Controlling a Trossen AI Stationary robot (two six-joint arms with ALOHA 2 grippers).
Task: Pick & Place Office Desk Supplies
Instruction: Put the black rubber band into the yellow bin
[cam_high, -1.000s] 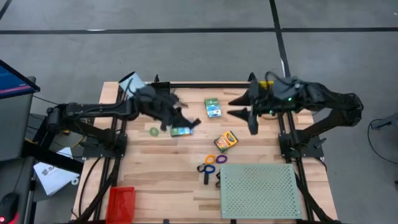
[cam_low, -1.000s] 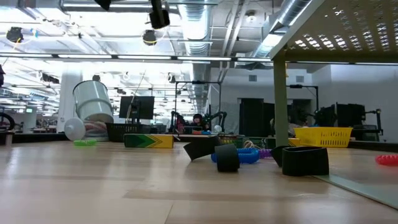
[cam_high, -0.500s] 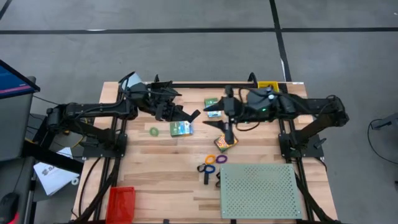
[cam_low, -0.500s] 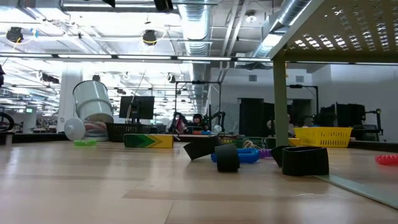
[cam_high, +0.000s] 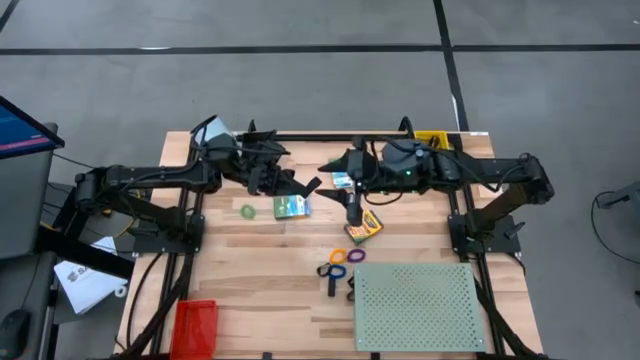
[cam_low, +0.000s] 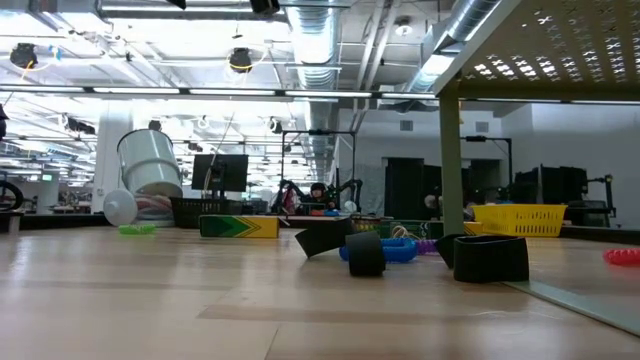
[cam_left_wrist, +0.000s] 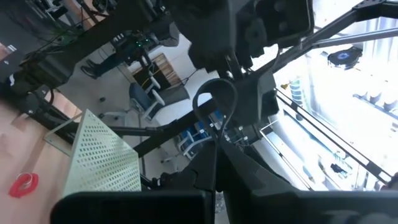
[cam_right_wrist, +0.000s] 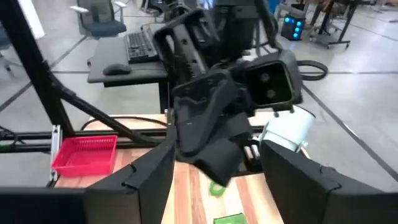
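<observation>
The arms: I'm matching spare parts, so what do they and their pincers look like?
Both arms are black, built of slim jointed segments with black cables alongside. The left pincer and right pincer have dark, tapered fingers. A small green light glows on the right arm.

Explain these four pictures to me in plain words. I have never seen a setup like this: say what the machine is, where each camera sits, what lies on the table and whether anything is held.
Two dark robot arms work at a wooden table. One picture looks straight down, one looks level across the tabletop, and two come from cameras on the arms' wrists.

On the table lie two green boxes, a crayon box, a green ring, a cluster of coloured rings and black clips, a pale green perforated board and a red basket.

The left gripper hangs above the table's far side, jaws shut, holding nothing I can see. The right gripper reaches over the far green box, jaws open, empty.
</observation>
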